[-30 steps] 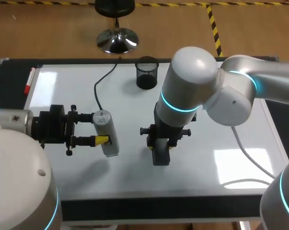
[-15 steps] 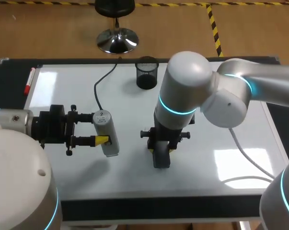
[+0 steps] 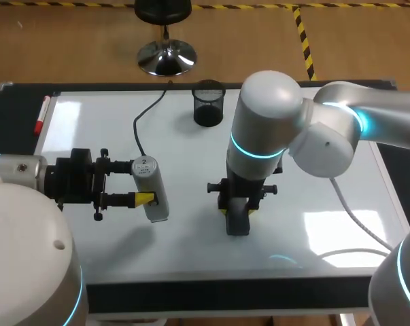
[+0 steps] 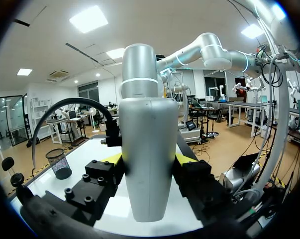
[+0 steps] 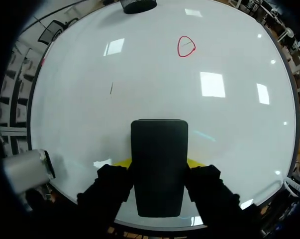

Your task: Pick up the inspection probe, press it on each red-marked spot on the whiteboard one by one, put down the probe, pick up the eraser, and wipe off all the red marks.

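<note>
Left jaws grip the probe [image 3: 150, 190] near the whiteboard's [image 3: 89, 122] left edge. Right jaws grip the eraser [image 3: 237, 223] near its front edge, with a red circle [image 5: 186, 46] ahead.

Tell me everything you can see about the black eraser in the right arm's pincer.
The eraser is a plain, matte black rectangular block with rounded corners. The right pincer is shut on it, one yellow tip against each long side, and its far end sticks out ahead of the fingers. It sits low over the whiteboard, near the middle. Whether it touches the board cannot be told.
</note>
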### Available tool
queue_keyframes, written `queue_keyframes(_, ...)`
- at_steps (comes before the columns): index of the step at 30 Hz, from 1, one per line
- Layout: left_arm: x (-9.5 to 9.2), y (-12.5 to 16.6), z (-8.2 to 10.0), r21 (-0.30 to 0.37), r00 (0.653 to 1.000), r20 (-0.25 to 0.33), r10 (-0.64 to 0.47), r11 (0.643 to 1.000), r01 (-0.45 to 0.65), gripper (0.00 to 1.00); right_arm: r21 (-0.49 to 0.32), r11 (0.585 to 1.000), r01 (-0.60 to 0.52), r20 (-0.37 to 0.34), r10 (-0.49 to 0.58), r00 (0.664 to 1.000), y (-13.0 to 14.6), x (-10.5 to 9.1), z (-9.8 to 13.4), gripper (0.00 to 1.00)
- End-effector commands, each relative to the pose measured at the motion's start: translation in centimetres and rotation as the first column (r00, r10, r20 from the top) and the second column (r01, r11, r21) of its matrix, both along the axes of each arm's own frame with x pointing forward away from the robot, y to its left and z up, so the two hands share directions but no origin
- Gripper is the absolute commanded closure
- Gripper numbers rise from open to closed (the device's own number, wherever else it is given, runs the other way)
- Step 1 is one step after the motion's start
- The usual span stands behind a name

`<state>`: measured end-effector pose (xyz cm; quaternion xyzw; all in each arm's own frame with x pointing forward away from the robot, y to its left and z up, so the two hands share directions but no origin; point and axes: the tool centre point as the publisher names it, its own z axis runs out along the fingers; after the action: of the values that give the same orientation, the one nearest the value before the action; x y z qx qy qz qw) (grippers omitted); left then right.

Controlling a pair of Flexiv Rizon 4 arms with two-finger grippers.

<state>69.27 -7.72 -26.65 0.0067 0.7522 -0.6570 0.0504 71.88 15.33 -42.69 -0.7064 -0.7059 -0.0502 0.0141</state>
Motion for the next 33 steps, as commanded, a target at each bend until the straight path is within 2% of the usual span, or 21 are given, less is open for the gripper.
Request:
queue_keyframes(1,-0.1,0.0,0.1,-0.002,1.000,0.004,0.003,1.000,-0.003,1.00,-0.008,1.000,0.007,0.004,-0.007,1.000,-1.7,0.0,-0.6,1.00)
queue_keyframes(13,-0.1,0.0,0.1,-0.002,1.000,0.004,0.003,1.000,-0.003,1.00,-0.043,0.998,0.040,0.001,-0.040,0.999,-4.8,0.4,-0.4,1.00)
queue_keyframes(21,-0.1,0.0,0.1,-0.002,1.000,0.004,0.003,1.000,-0.003,1.00,-0.032,0.998,0.057,-0.020,-0.058,0.998,-6.9,0.8,0.1,1.00)
queue_keyframes(33,-0.1,0.0,0.1,-0.002,1.000,0.004,0.003,1.000,-0.003,1.00,-0.042,0.996,0.076,-0.030,-0.078,0.997,-10.6,1.7,1.8,1.00)
